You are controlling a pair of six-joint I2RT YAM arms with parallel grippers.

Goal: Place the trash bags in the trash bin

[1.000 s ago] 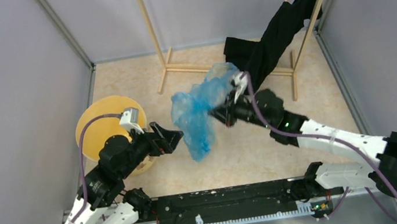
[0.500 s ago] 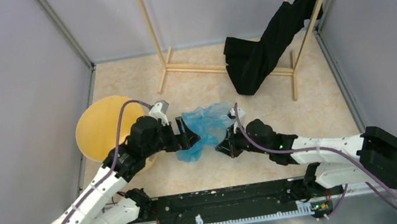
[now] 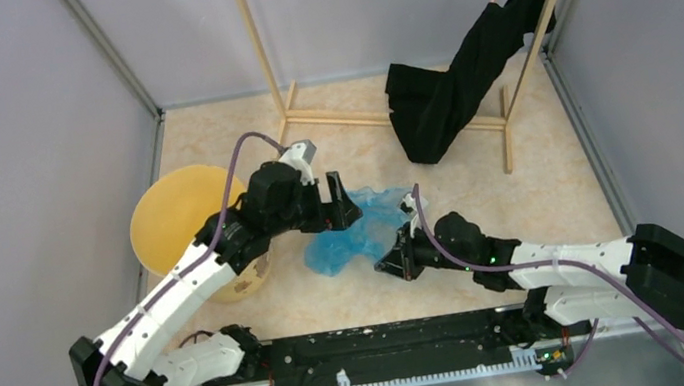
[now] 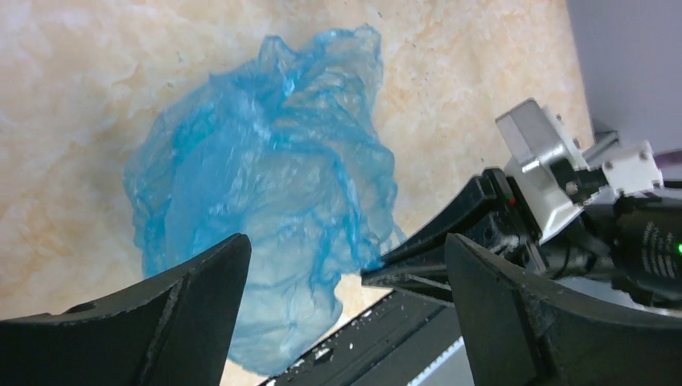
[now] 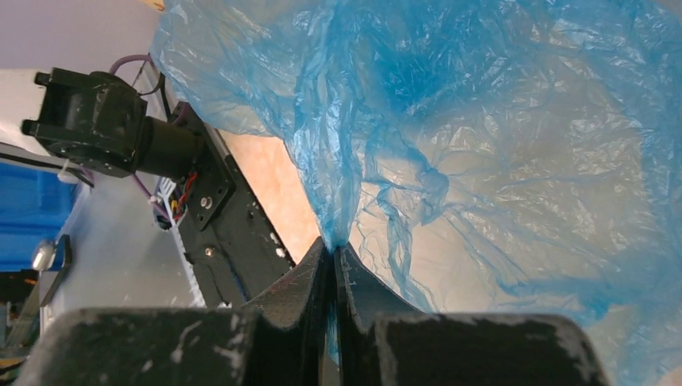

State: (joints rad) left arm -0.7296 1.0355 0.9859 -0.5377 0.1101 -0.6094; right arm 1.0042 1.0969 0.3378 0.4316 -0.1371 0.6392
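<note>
Table (image 3: 538, 176): tan, walled on three sides. Rack (image 3: 263, 53) stands at the far side w/ black cloth (image 3: 449, 87) hung far right (not our job, well clear of both arms).

Bin (image 3: 174, 211): left side, upright, mouth up, nothing seen inside. L arm (image 3: 189, 285) crosses over its near-right rim in top view.

Bag (image 3: 354, 232): crumpled on table at centre, right of bin, near it but not in it and not touching as far as I can tell. Long axis runs roughly near-left to far-right.

L gripper (image 3: 344, 203): jaws spread wide, hanging over the bag's far-left part. Wrist cam shows film bunched below and betw the fingers (image 4: 201, 281); contact y/n can't tell, nothing gripped.

R gripper (image 3: 391, 265): low at the bag's near-right edge, clenched on a fold of film; wrist cam shows the blue film pinched right at the tips.

Key relation: bag sits betw the two grippers, bin is left of both, L is the nearer arm to the bin. So IMO the next step is L dropping and closing on the bulk, R letting go, then a short carry left over the rim. Risk: film is floppy and looks wider than the bin mouth, so it may drape over the rim or drag if R hangs on.
</note>
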